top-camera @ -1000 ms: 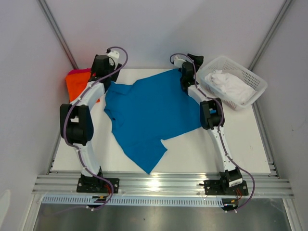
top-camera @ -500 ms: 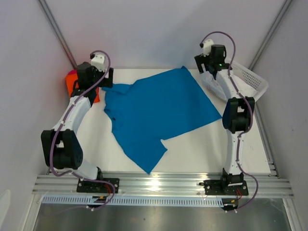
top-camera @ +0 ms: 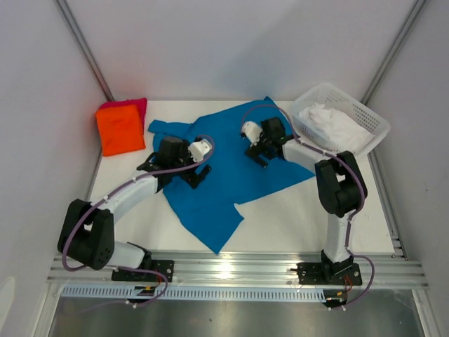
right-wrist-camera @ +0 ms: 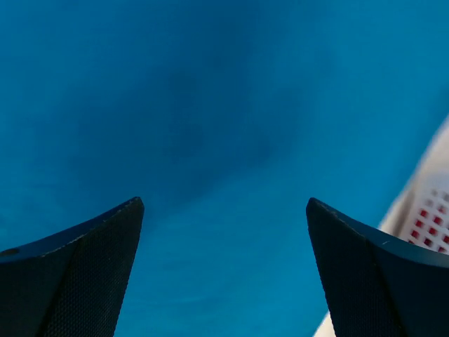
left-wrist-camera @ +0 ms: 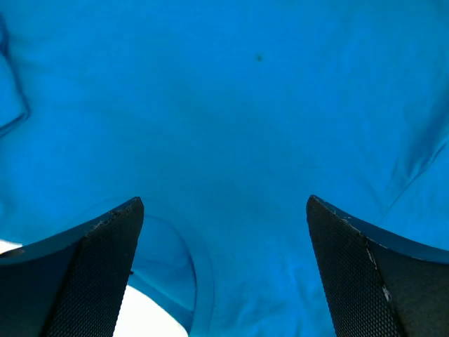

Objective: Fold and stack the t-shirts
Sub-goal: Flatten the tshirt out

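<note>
While the left gripper point(left-wrist-camera: 224, 202) and right gripper point(right-wrist-camera: 224, 202) hang empty with jaws spread wide, the bright blue cloth t-shirt point(top-camera: 224, 189) lies spread beneath them, a folded orange t-shirt point(top-camera: 121, 129) at ten o'clock.

white-black arms point(top-camera: 130, 192), purple cables point(top-camera: 64, 249)

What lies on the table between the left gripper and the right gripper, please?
Only cloth of the blue t-shirt lies between the left gripper and the right gripper; the top external view shows it.
</note>
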Robot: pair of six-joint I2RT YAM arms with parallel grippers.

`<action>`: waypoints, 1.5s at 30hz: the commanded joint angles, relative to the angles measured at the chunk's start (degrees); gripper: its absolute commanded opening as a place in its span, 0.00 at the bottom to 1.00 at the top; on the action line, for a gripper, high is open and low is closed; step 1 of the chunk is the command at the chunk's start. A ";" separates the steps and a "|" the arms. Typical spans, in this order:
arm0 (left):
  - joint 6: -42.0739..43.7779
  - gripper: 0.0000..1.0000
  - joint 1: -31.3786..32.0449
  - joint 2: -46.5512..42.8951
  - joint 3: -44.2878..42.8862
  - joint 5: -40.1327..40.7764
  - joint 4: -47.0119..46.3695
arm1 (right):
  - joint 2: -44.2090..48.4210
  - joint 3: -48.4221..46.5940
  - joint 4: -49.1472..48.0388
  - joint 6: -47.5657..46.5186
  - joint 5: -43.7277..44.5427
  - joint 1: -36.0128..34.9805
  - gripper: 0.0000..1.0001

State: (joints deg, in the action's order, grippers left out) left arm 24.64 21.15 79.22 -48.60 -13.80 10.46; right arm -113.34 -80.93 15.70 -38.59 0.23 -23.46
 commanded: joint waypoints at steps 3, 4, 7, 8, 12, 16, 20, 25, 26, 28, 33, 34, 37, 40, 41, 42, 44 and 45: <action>3.92 0.99 1.09 0.75 -1.32 9.83 -4.66 | 0.67 8.41 -11.82 -12.29 15.32 -4.48 0.99; 4.09 0.99 1.00 1.37 -1.50 10.46 -4.74 | 0.49 8.94 -12.97 -12.65 16.11 -4.57 0.99; 3.48 0.99 1.00 1.64 -2.11 11.95 -5.80 | 0.49 9.12 -12.80 -12.39 16.90 -4.05 0.99; 2.96 0.99 1.00 2.07 -3.33 12.57 -5.19 | 0.49 9.90 -13.33 -13.17 17.34 -4.05 0.99; 3.13 0.99 1.00 5.67 -5.19 16.78 -5.62 | 0.31 11.92 -14.57 -15.02 19.19 -4.31 0.99; 3.04 0.99 0.48 8.67 -7.38 21.79 -6.06 | 1.28 10.97 -7.90 -14.15 17.70 -4.57 0.99; -0.37 0.99 -2.24 9.72 -12.29 23.12 -4.84 | 2.59 6.75 5.36 -10.90 11.30 -5.01 0.99; -3.55 0.99 -7.52 10.08 -16.96 19.25 -0.44 | 3.47 1.92 21.54 -7.82 0.57 -6.68 0.99; -3.20 0.99 -7.96 10.08 -17.14 19.25 -0.44 | 3.48 1.39 25.22 -7.56 -1.53 -7.03 0.99; -2.67 0.99 -8.49 9.90 -17.32 19.51 -0.44 | 3.56 -0.01 28.92 -6.85 -6.26 -8.61 0.99; -3.02 0.99 -9.02 9.72 -17.23 19.16 -0.26 | 2.60 -4.94 37.55 -6.33 -16.56 -10.99 0.99; -3.20 0.99 -9.02 9.72 -17.06 19.08 -0.35 | 2.51 -6.16 38.17 -6.15 -20.14 -10.73 0.99; -3.64 0.99 -9.11 9.90 -16.88 18.73 -0.26 | 1.55 -9.06 39.40 -5.80 -26.92 -9.24 0.99; -4.07 0.99 -9.19 9.81 -16.88 18.20 -0.26 | -0.38 -15.74 41.51 -4.40 -37.39 -5.91 0.99; -4.16 0.99 -9.19 9.73 -16.79 18.02 -0.26 | -0.65 -17.49 40.47 -2.21 -38.71 -4.94 0.99; -4.25 0.99 -9.11 9.72 -16.62 17.85 -0.26 | -0.83 -20.64 39.15 -0.89 -37.77 -3.88 0.99; -4.43 0.99 -9.19 9.55 -16.70 17.67 -0.18 | -0.22 -22.17 32.25 1.05 -32.69 -0.90 0.99; -4.43 0.99 -9.19 9.46 -16.53 17.58 -0.18 | 0.39 -22.34 29.41 1.76 -25.18 0.07 0.99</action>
State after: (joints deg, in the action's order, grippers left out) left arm 21.78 12.23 89.65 -64.45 5.28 10.59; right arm -113.97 -99.44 52.31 -41.08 -30.22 -27.33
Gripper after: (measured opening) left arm 0.993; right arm 0.992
